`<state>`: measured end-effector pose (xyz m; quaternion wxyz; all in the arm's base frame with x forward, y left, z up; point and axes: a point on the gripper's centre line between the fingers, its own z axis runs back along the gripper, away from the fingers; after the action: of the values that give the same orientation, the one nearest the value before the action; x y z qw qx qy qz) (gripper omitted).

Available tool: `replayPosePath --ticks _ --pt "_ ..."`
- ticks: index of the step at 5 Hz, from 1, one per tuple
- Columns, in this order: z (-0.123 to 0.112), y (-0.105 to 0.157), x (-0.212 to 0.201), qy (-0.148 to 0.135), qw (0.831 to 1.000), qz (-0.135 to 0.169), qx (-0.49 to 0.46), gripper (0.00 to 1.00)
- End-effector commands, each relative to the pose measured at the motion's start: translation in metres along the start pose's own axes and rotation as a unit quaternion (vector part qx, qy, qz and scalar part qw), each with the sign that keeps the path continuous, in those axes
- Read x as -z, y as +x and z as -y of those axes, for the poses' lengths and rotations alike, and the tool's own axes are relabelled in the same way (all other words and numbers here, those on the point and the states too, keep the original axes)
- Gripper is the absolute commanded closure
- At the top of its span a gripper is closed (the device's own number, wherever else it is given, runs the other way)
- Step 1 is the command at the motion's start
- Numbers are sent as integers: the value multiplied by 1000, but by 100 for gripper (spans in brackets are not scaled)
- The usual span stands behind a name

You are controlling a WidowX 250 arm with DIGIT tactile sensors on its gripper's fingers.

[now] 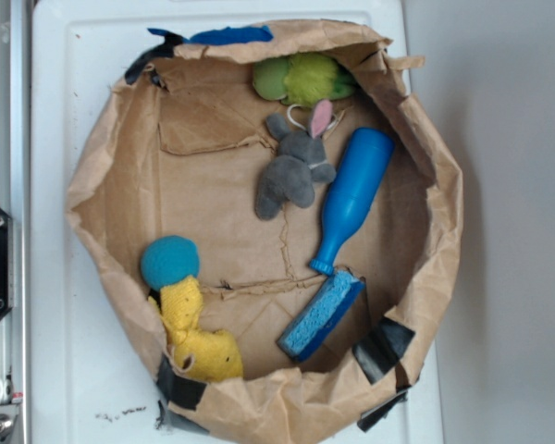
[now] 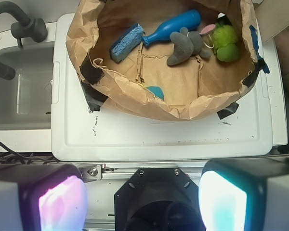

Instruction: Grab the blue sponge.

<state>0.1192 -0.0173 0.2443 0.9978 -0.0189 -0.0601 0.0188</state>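
**benchbot_dan:** So the blue sponge is sitting at the edge of the paper bag nest, leaning on its long side by the look of it, with the scouring layer facing the bag wall. One end is touching or nearly touching the neck of the blue bottle. How would you go in?

**wx_tinker:** I'd come down from above and line the fingers across the short width of the sponge, not along it. Aim for the end away from the bottle so a finger doesn't clip the bottle cap. The paper wall is right beside it on the outer side, so I'd keep that finger tight to the sponge or it'll snag the crumpled rim. It's soft, so it should squash and hold fine.

**benchbot_dan:** Anything else in the way?

**wx_tinker:** Not really. The grey plush bunny and the green plush are up the far side, and the teal ball and yellow plush are well apart on the other side.

**benchbot_dan:** And the pincer?

**wx_tinker:** Wide apart in the wrist view, both pads showing at the bottom corners with nothing between them. It's holding nothing and touching nothing, hanging back over the metal rail, well short of the bag. The whole approach is yet to be made.
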Motion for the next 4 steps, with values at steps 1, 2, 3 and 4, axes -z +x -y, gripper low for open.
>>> replayPosePath --ticks 1,2,3,4 --pt "0 0 0 0 1000 0 0 0" --pt "13 40 13 6 999 5 -38 0" --pt "16 67 24 6 996 3 -90 0" --pt "9 98 45 14 977 32 -212 0"
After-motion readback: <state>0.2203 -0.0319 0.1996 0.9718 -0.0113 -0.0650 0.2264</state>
